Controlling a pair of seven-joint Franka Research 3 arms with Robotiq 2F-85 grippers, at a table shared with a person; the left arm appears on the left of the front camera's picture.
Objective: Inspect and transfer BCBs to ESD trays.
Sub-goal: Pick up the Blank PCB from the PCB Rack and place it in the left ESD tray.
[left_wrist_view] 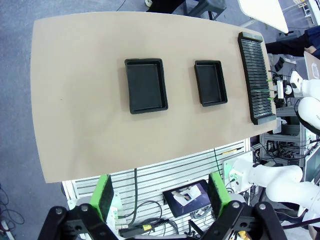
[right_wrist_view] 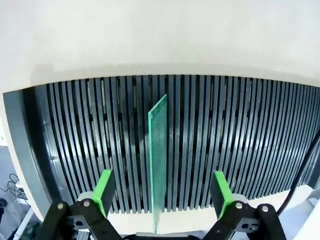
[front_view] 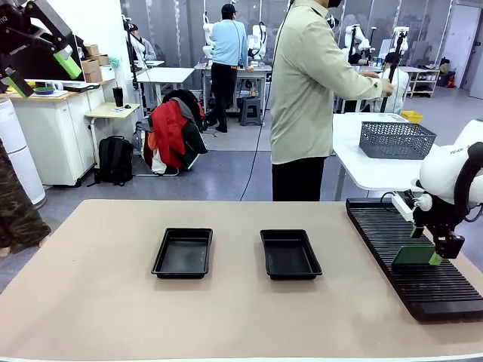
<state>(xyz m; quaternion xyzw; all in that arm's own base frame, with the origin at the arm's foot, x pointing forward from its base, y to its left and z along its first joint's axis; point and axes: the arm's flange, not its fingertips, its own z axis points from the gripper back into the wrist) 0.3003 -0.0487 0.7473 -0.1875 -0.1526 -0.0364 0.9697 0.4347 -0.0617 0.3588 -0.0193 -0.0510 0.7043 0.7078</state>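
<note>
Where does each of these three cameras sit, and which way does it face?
Front view: at the robot's edge of the table, facing across it toward the person; left claw upper left, right claw at right.
Left wrist view: high above, looking down on the trays and the rack; its open left claw at bottom.
Right wrist view: close over the rack, facing the upright green board inside its open right claw.
Shared: all three show the rack.

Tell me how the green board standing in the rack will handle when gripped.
The board looks thin and straight-edged, so it is probably stiff and light. Standing on edge in a slot of the rack, it may tip if nudged sideways.
</note>
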